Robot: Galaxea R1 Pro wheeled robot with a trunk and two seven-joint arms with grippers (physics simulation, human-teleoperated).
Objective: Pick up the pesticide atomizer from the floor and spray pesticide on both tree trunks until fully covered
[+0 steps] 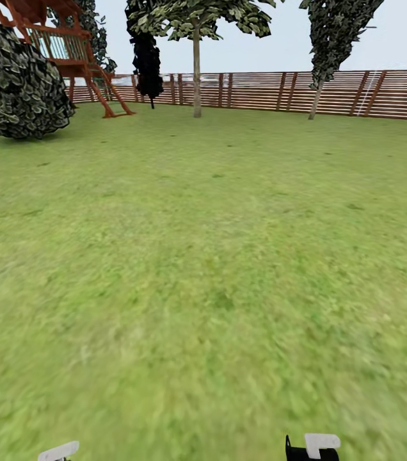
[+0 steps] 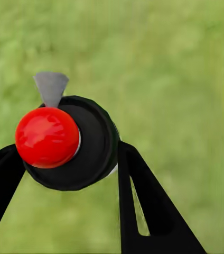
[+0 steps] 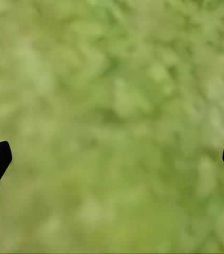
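Atomizer (image 2: pixel 64 143): your left tool (image 2: pixel 70 164) grips it, over lawn (image 1: pixel 216 256)
Right tool (image 3: pixel 112 153): yours, released, fingers spread wide
Tree trunk (image 1: pixel 196 77): far, by fence (image 1: pixel 357 93)
Bush (image 1: pixel 15 80): far left

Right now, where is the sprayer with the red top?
The sprayer is in the left hand, gripped between its two black fingers in the left wrist view, with green lawn beneath it.
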